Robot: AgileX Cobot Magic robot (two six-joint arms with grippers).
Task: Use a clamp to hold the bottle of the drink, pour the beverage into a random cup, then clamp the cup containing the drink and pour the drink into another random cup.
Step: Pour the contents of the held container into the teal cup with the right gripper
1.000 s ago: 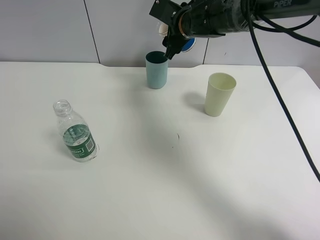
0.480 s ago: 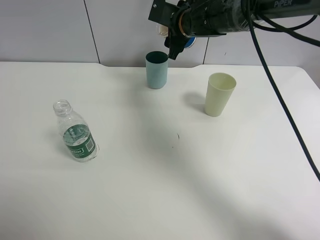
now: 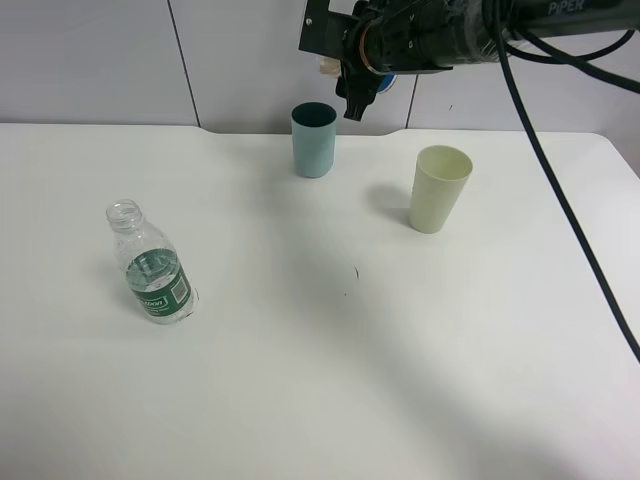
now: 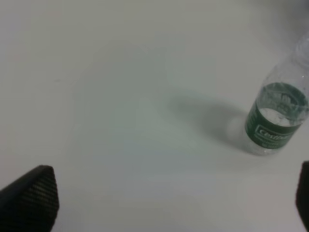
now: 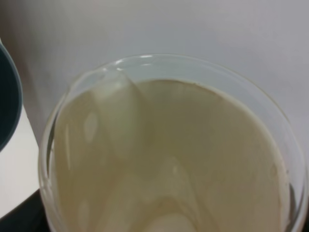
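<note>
High at the back, my right gripper [image 3: 352, 88] is shut on the blue-banded white cup [image 3: 385, 83], held in the air just above and behind the teal cup [image 3: 314, 140]. The arm hides most of the held cup. The right wrist view looks straight into that cup's cream inside [image 5: 169, 159]; I cannot tell whether liquid is in it. The teal cup's rim [image 5: 7, 96] shows beside it. The bottle [image 3: 152, 262] stands upright and uncapped at the left, with clear liquid low inside. In the left wrist view my left gripper [image 4: 166, 203] is open, well short of the bottle [image 4: 277, 116].
A taller pale green cup [image 3: 438, 188] stands upright to the right of the teal cup. A black cable [image 3: 560, 200] hangs from the right arm across the right side. The white table [image 3: 330, 380] meets a grey panelled wall at the back.
The right gripper and the held cup have turned a little. Bottle, teal cup and green cup have not moved.
</note>
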